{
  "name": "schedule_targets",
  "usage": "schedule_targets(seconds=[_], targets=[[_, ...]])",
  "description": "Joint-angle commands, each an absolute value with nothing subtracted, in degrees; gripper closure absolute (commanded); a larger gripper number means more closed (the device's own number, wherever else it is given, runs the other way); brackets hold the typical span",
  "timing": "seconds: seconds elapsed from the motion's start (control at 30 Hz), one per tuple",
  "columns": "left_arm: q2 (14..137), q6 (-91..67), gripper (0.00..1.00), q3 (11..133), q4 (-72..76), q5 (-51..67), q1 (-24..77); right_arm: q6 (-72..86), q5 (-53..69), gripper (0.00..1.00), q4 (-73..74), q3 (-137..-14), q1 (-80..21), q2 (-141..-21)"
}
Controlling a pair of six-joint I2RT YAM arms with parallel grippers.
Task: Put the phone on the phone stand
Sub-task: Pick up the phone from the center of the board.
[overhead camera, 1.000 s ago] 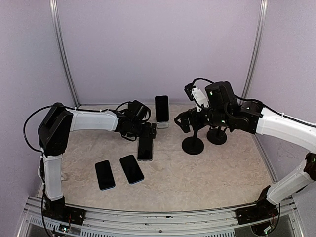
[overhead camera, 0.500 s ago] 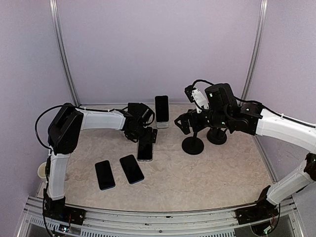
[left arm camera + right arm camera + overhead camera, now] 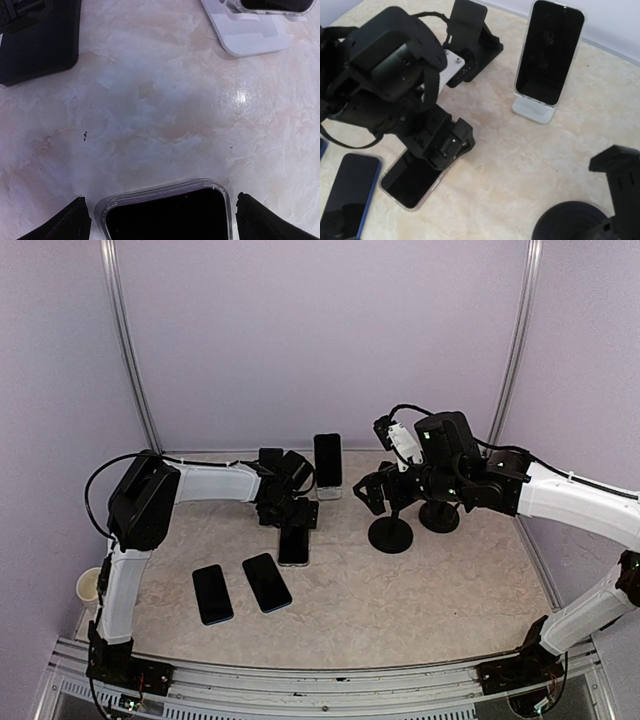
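One clear-cased black slab phone (image 3: 293, 543) is what I'm after. It lies flat, screen up, mid-table, w/ its top end between the spread fingers of the left gripper (image 3: 167, 222). Jaws are wide and straddle the case w/o touching it, as far as I can see; set for a pinch across the short width, I reckon.

Just beyond is a white plastic wedge stand (image 3: 250, 32), already carrying a second black phone (image 3: 549, 52) leaning upright, so that one's taken. The right gripper (image 3: 373, 492) hangs by a black round-base stand (image 3: 390, 535), prob. to steady it; its fingers are wide apart. A twin black stand (image 3: 440, 517) sits just behind.

A blue-edged dark phone (image 3: 212, 594) and another dark phone (image 3: 266, 582) lie flat nearer the arm bases.

The pale marbled tabletop (image 3: 400, 610) is glossy, so a flat phone may skid when nudged. Lilac walls, metal corner post (image 3: 125, 340) each side.
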State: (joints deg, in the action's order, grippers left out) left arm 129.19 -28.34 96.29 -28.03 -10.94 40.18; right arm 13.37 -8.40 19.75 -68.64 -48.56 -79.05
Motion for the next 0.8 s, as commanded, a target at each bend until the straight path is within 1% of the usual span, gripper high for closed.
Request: schedule_targets(seconds=[0.0,0.23,0.6,0.67,0.77], targets=[[131.7,-32.8,0.02,97.4,-30.9,-11.4,40.0,13.3,-8.3,0.0,18.2,-68.0,-48.0,-77.4],[132.6,-37.4,0.02,99.2,-35.5,-18.2,41.6,12.8,-8.1,0.0,17.8,-67.9,-47.7,-77.7],[132.5,-43.8,0.07,98.9,-37.5,-18.1,42.5,12.1,-7.3,0.0,16.9,-66.8,-46.9,-77.2],[132.3,-44.7,0.09,98.9,-37.5,-18.1,42.5,12.0,-7.2,0.0,16.8,-66.6,-46.9,-76.9],[132.3,-45.2,0.14,99.2,-37.5,-18.0,42.5,11.9,-6.9,0.0,16.6,-66.4,-46.5,-76.7]])
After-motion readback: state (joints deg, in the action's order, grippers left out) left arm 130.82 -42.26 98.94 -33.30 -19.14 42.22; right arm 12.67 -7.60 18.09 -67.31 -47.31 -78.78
